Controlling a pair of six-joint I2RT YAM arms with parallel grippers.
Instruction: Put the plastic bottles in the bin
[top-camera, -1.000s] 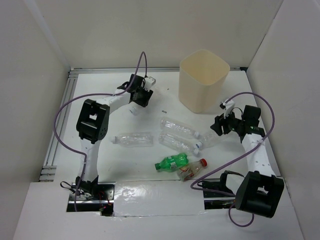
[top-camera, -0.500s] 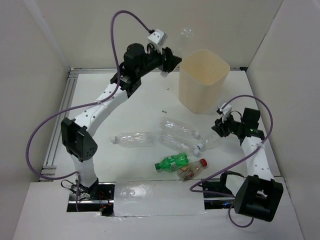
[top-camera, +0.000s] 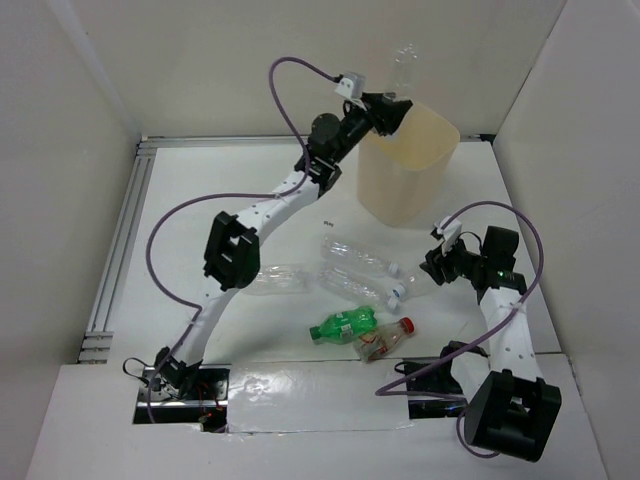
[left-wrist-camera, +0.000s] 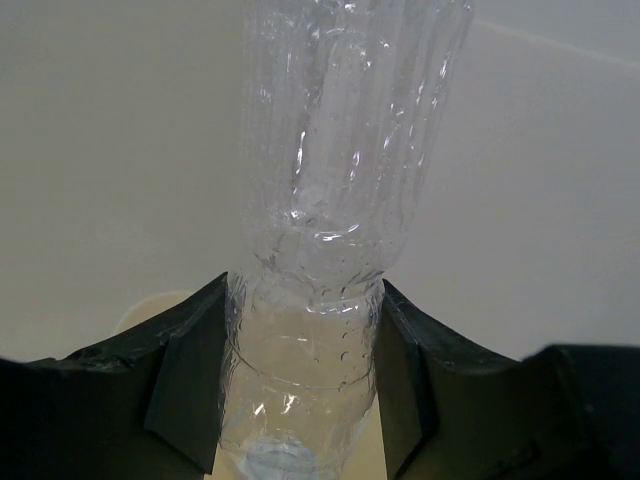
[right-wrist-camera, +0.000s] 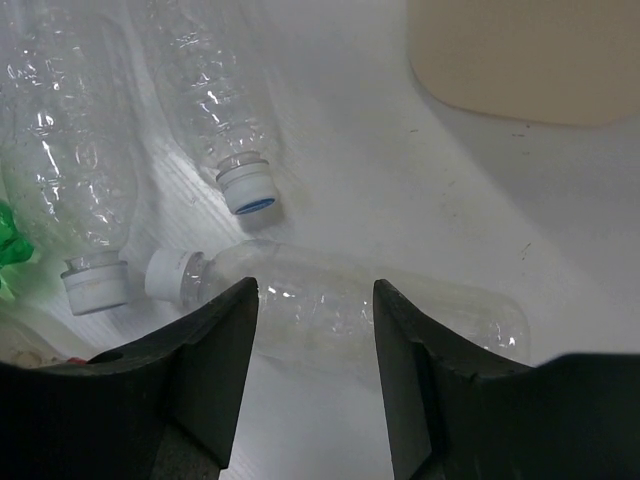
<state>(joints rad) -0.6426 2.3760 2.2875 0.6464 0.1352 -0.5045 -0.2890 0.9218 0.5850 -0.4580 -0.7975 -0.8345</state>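
Cream bin (top-camera: 395, 195) stands upright, open-topped. One clear bottle (top-camera: 404, 62) is held upright above its rim. Four clear white-capped bottles (top-camera: 358, 256) lie flat in front of the bin. Nearer, a green bottle (top-camera: 343, 323) and a red-capped bottle (top-camera: 388, 338) lie just beside each other.

White table (top-camera: 180, 240): matte, fills centre of top view. Aluminium rail (top-camera: 118, 250): runs along table's left edge; second rail (top-camera: 220, 142) along far edge. White walls (top-camera: 60, 200): enclose left, back, right. Small dark mark (top-camera: 326, 222): on table, centre of frame. Reflective strip (top-camera: 310, 385): lower centre, wrinkled. White board (top-camera: 300, 455): bottom edge.
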